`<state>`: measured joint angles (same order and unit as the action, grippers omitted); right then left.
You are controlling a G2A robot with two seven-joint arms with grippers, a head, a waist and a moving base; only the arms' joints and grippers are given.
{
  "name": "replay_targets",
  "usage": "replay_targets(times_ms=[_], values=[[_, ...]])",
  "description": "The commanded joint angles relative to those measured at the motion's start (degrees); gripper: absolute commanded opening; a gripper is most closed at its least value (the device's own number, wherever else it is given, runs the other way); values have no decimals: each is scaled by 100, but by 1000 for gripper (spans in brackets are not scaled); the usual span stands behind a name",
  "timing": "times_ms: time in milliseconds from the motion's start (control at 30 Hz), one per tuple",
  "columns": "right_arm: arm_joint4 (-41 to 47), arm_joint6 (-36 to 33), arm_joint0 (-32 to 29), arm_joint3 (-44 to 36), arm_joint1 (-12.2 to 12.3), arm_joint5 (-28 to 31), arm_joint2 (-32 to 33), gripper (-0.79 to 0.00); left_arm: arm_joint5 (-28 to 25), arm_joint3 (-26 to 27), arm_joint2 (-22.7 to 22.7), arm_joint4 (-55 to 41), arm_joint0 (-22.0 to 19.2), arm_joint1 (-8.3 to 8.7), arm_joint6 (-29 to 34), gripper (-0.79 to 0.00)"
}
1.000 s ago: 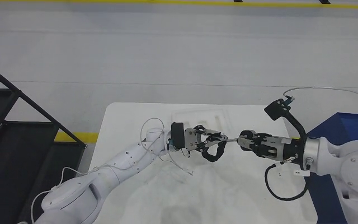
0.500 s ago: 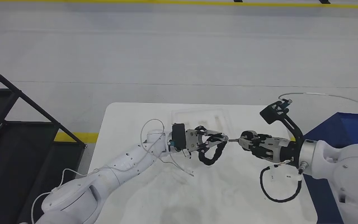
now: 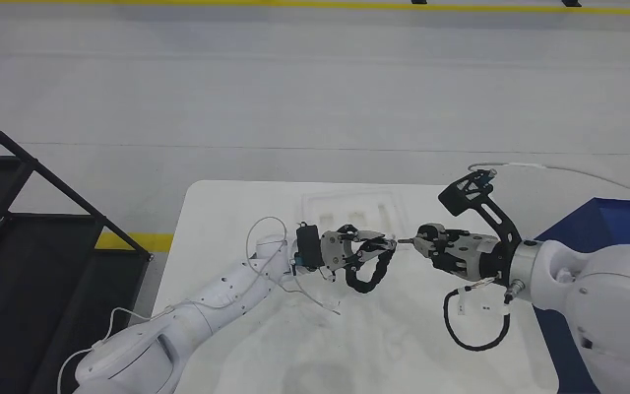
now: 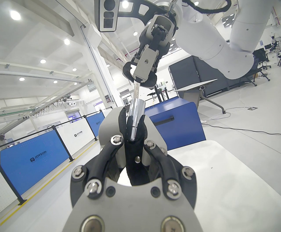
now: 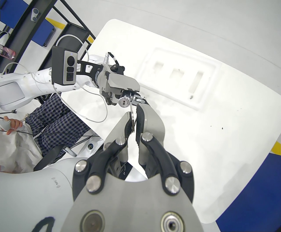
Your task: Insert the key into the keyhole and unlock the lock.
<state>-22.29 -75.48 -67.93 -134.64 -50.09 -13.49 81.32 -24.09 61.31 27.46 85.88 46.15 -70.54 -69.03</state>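
light: bright, ceiling lamps (image 4: 15,15) beyond my left jaws | glare: white table (image 5: 230,109) beyond my right jaws | edges: wrist views bowed

Grey floor (image 3: 295,89), yellow line (image 3: 295,5) at far edge; white table (image 3: 226,212) near; black rack (image 3: 39,266) left; blue cabinet (image 4: 180,123) right; blue barriers (image 4: 44,151); round ceiling lights (image 4: 15,15) overhead.

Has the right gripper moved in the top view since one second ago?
Yes. The right gripper, holding the key, has come slightly closer to the white tray, toward the lock in the left gripper.
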Motion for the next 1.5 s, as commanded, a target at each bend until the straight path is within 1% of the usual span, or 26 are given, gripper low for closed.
replay_targets(times_ms=[0, 367, 1467], values=[[-32, -2, 47, 0, 1, -42, -48, -785, -10, -23, 20, 21, 17, -17, 28, -785], [-60, -40, 183, 0, 18, -152, -215, -785, -45, -68, 195, 73, 99, -100, 65, -785], [77, 254, 34, 0, 77, -252, -231, -785, -208, -153, 560, 459, 284, -259, -66, -785]])
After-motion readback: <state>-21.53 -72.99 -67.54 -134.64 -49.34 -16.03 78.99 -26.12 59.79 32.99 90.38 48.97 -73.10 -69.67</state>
